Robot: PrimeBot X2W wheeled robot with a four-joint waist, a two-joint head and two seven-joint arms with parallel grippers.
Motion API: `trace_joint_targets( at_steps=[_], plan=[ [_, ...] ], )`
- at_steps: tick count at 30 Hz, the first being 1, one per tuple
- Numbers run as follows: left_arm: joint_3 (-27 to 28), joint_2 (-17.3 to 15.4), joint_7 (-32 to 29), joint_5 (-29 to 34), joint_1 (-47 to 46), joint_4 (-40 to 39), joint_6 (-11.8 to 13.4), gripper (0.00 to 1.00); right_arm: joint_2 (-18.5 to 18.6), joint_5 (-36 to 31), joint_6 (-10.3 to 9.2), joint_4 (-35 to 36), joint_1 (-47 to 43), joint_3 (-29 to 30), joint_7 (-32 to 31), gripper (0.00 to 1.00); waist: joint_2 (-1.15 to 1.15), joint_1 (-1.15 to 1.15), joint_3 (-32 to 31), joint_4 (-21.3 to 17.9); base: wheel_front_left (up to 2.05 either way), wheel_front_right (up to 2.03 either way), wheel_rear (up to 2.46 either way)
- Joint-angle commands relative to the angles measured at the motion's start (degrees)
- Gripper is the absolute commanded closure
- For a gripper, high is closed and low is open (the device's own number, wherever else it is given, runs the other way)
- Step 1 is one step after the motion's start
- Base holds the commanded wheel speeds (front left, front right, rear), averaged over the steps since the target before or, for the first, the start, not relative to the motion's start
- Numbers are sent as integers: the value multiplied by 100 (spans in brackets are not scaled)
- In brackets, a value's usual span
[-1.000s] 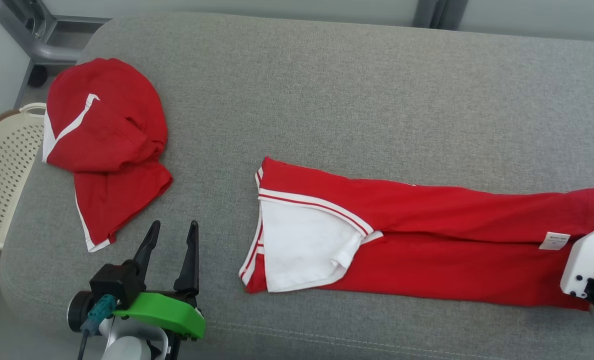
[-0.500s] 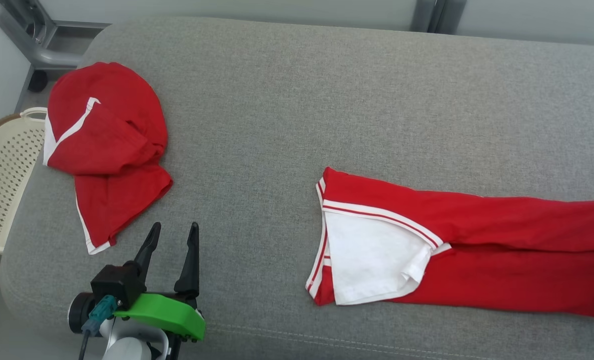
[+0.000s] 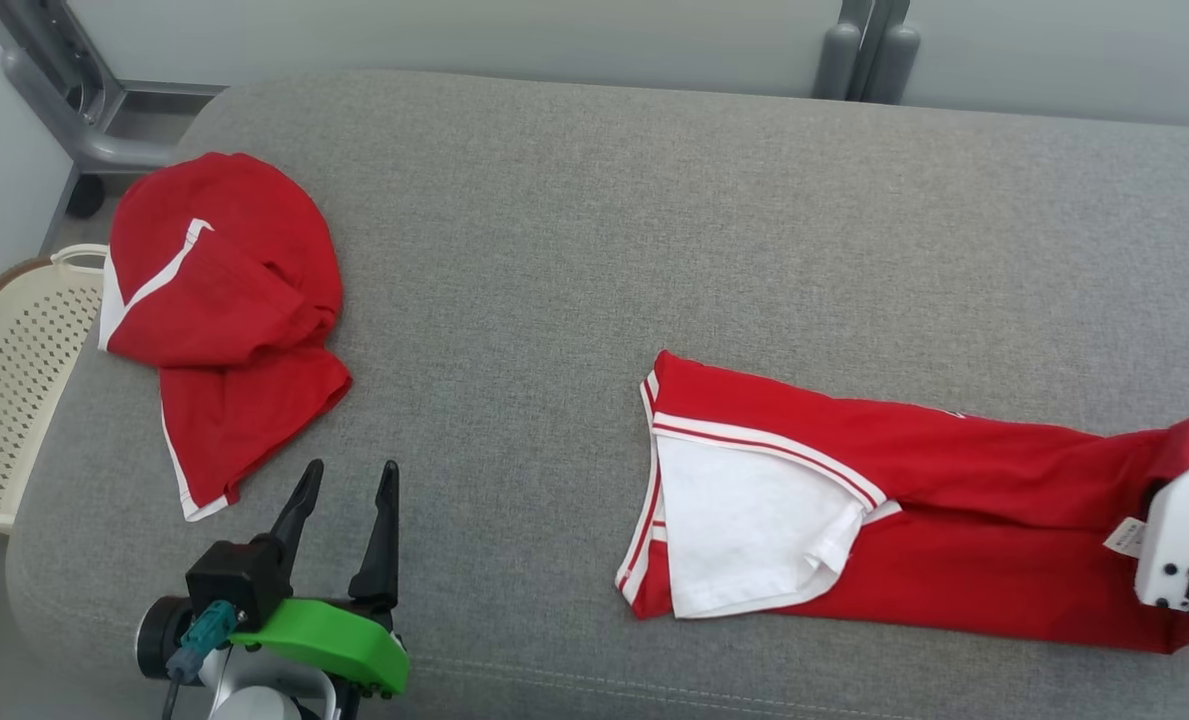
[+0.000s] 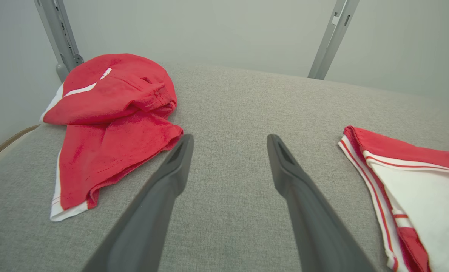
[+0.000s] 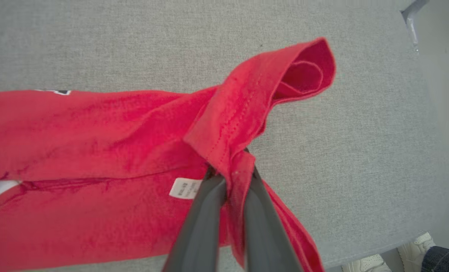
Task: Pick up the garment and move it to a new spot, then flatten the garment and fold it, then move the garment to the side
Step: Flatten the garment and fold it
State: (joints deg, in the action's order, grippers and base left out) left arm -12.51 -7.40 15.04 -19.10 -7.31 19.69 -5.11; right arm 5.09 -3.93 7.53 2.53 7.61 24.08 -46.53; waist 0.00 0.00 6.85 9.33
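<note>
The right gripper (image 5: 230,173), at the right front of the grey cushion (image 3: 594,220) where the folded red garment (image 3: 914,520) lay stretched, was pinched tight on its raised hem (image 5: 247,105), apparently to fold that end over, while the left gripper (image 3: 351,468) hung spread and empty.

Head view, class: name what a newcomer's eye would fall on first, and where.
The long red-and-white garment stretches across the right half of the grey cushion, its end pinched up by the right gripper. A second red garment lies crumpled at the far left, beyond the open left gripper.
</note>
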Motion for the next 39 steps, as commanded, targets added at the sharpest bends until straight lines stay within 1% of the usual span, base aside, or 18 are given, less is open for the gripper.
trace_joint_targets(
  at_steps=[1,8,14,20,22,27,32,39],
  plan=[
    [1,-48,8,-16,65,4,-22,0,18,45,-8,26,-11,-112,25,100,0,0,-25,-9,0,0,0],
    [-52,-75,-10,-42,77,15,-9,0,-47,246,-8,-224,226,-1228,62,100,0,0,-130,0,0,0,0],
    [-98,-88,-28,-73,96,0,2,0,-159,570,-8,-733,621,-2191,188,100,0,0,-173,54,0,0,0],
    [-146,-92,-42,-65,33,-24,19,0,-210,751,-8,-1278,1023,-2768,406,100,0,0,-115,179,0,0,0],
    [-153,-96,-42,-76,-11,-41,41,0,-216,1000,-7,-1518,1210,-3031,499,100,0,0,-68,257,0,0,0],
    [-155,-73,-29,-102,-62,-36,55,0,-214,1307,-7,-1884,1465,-3474,643,100,0,0,-10,368,0,0,0],
    [-188,-23,-10,-119,-105,13,41,0,-213,1527,-7,-2266,1713,-3774,782,100,0,0,15,490,0,0,0],
    [-190,-16,3,-146,-113,36,45,0,-212,1645,-7,-2610,1879,-3898,898,100,0,0,33,583,0,0,0]
  ],
)
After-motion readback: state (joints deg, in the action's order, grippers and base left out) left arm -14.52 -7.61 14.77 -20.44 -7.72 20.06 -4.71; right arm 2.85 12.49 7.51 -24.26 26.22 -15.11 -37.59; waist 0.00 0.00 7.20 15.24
